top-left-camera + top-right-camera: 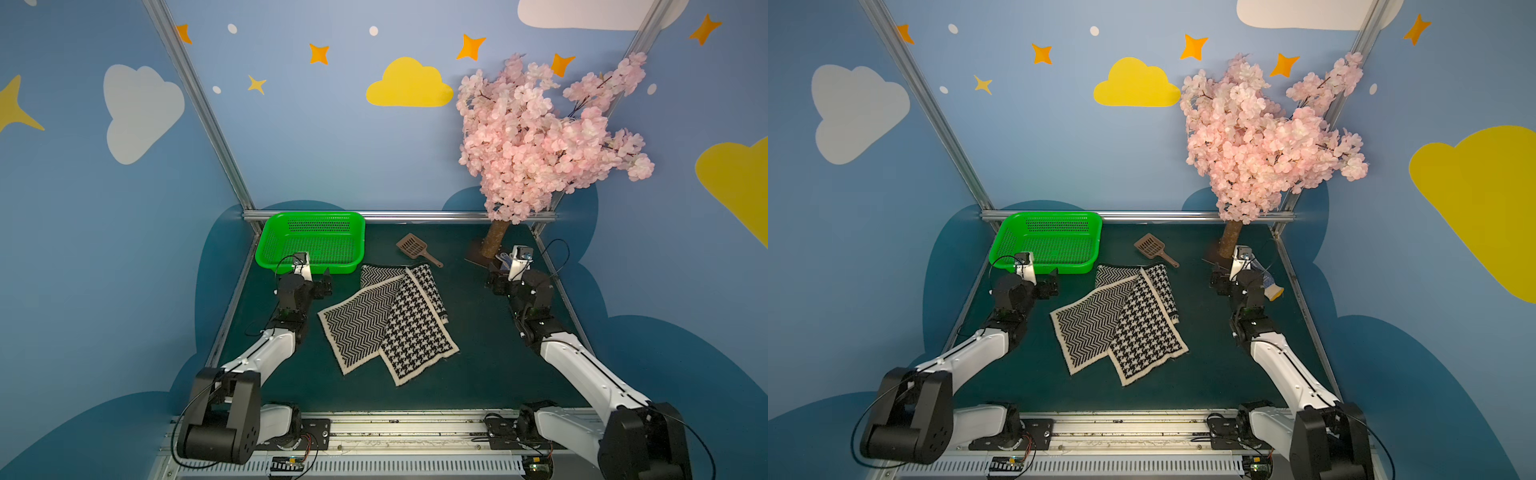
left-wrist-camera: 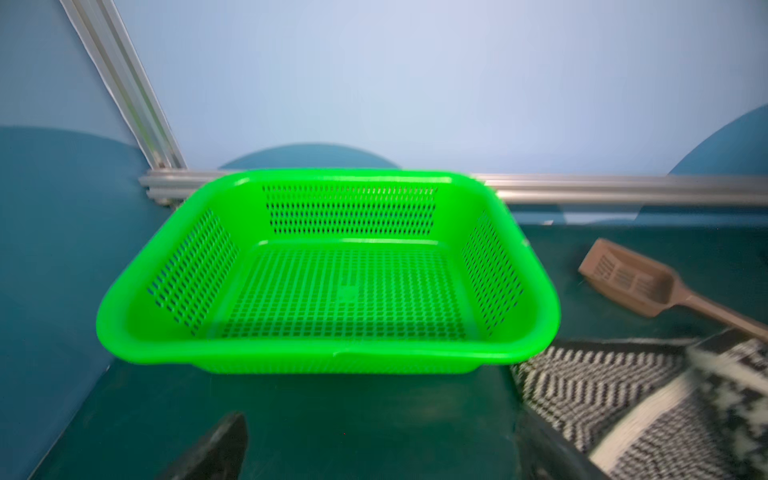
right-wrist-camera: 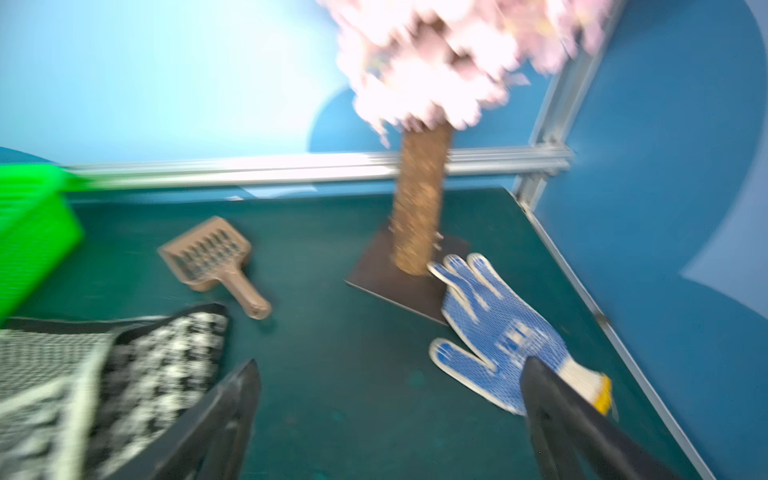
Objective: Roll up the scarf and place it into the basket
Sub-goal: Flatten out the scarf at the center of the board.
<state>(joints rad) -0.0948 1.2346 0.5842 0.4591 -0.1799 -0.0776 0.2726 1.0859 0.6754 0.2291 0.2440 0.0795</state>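
Note:
The black-and-white scarf [image 1: 390, 320] [image 1: 1121, 320] lies flat and unrolled mid-table, folded into a V, with a zigzag face to the left and a houndstooth face to the right. The empty green basket [image 1: 270, 249] [image 1: 1054, 215] stands at the far left corner. My left gripper [image 1: 326, 280] [image 2: 380, 424] hangs open just in front of the basket [image 2: 291, 347], with the scarf's far end [image 2: 602, 386] beside it. To the right of the scarf [image 3: 158, 361], my right gripper [image 1: 494, 274] [image 3: 390, 365] is open over bare mat. Neither holds anything.
A brown slotted scoop [image 1: 415, 247] [image 3: 212, 253] lies behind the scarf. A pink blossom tree [image 1: 540, 137] stands at the far right on a dark base plate. A blue-dotted work glove [image 3: 498, 328] [image 1: 1268, 284] lies by the trunk, beside my right gripper. Aluminium rails edge the table.

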